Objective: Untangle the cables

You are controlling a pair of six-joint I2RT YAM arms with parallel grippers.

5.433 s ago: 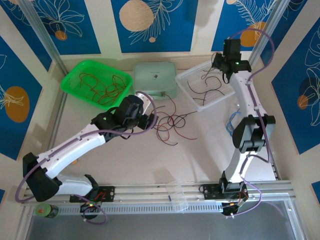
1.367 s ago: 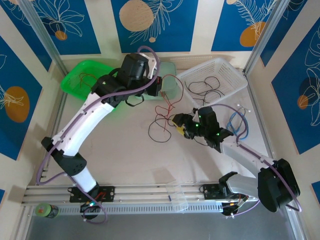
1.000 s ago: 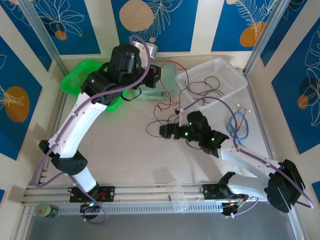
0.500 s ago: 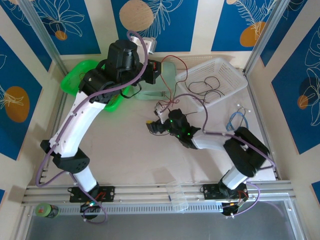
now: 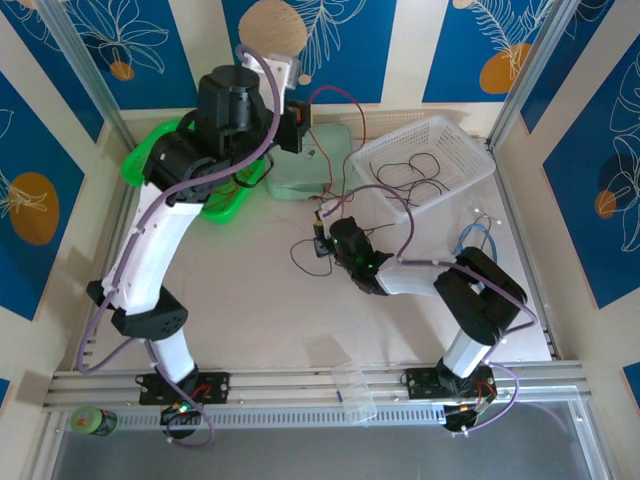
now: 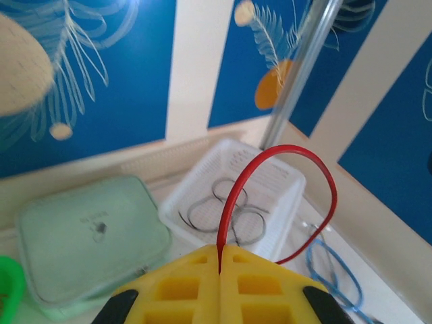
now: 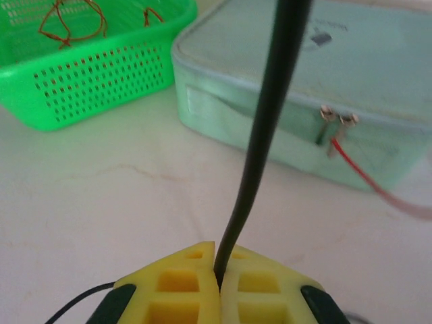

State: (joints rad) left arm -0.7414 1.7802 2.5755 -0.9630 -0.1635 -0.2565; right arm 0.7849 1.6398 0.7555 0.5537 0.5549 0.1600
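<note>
The left tool (image 6: 219,260) is pressed together on a red cable (image 6: 297,154), which arches out of it and falls away to the right. In the top view this tool has been raised higher and further back than half a second ago, above the mint box (image 5: 315,165). The red strand has been drawn up with it off the bench (image 5: 250,300).

The right tool (image 7: 217,266) is held low on the bench, pinching a black cable (image 7: 266,135) that rises steeply in front of the mint box. The loose loops seen on the bench a second ago have been largely taken up, and only a small black loop (image 5: 298,256) is left beside the right tool.

The two colours are therefore judged to be nearly pulled apart. Whether the red strand's lower end is still crossed with the black cannot be told.
</note>
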